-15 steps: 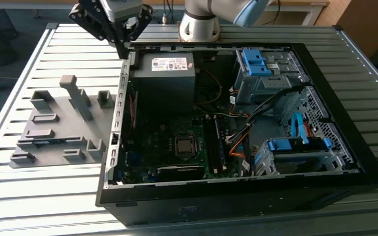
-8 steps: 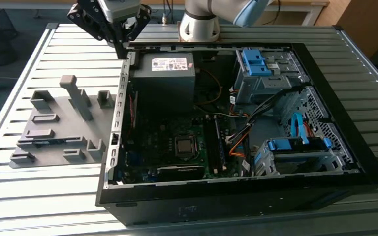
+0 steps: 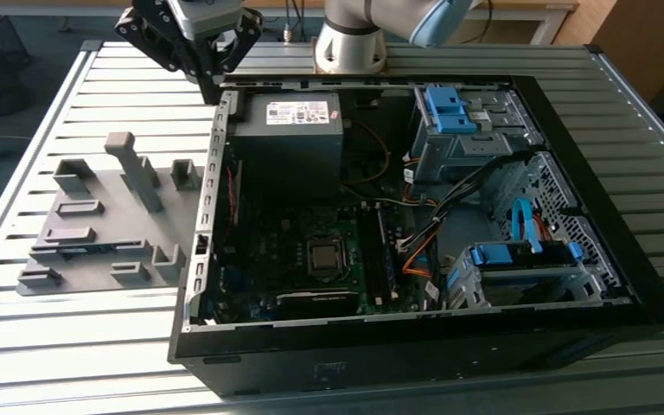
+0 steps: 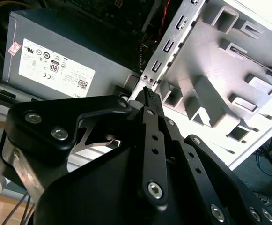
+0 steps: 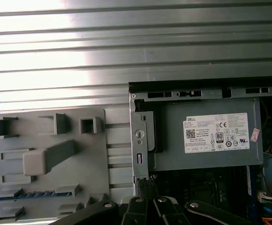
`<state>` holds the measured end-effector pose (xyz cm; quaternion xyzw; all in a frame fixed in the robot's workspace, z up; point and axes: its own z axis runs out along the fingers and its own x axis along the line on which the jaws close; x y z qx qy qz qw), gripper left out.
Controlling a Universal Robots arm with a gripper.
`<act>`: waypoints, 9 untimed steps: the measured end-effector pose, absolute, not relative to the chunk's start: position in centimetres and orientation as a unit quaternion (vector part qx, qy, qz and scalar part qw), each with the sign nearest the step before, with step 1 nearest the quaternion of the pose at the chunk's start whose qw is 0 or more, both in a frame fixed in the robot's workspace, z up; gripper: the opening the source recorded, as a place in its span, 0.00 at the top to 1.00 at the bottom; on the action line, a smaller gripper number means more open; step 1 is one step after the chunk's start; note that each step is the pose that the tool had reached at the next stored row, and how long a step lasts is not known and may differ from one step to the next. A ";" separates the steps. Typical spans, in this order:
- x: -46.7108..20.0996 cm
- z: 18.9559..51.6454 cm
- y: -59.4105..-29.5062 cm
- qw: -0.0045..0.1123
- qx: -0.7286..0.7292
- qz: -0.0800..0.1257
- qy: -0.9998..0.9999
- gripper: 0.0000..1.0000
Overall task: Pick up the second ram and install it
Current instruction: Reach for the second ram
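Your gripper (image 3: 208,86) hangs over a back corner of the open computer case (image 3: 222,130), its fingers pressed together on nothing. On the exterior view's left lies the grey fixture plate (image 3: 113,225). At its end farthest from the gripper, a thin dark strip stands on edge in a slot. That is probably the second ram (image 3: 73,249), well apart from the fingers. Expect it light, stiff and fragile; pinch the long board edges mid-length, clear of chips and contacts.
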<state>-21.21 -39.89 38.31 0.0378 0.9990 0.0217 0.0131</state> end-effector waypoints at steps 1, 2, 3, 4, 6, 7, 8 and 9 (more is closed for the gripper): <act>-21.2 38.3 -39.9 0.013 0.038 0.022 0.999 0.89; -21.3 38.3 -39.9 0.013 0.038 0.022 0.999 0.89; -21.3 38.3 -39.9 0.013 0.038 0.022 0.999 0.89; -21.3 38.3 -39.9 0.013 0.038 0.022 0.999 0.89; -21.4 38.3 -39.9 0.013 0.038 0.022 0.999 0.89; -21.4 38.3 -39.9 0.013 0.038 0.022 0.999 0.89; -21.5 38.3 -39.9 0.013 0.038 0.022 0.999 0.89; -21.5 38.2 -39.9 0.013 0.038 0.022 0.999 0.89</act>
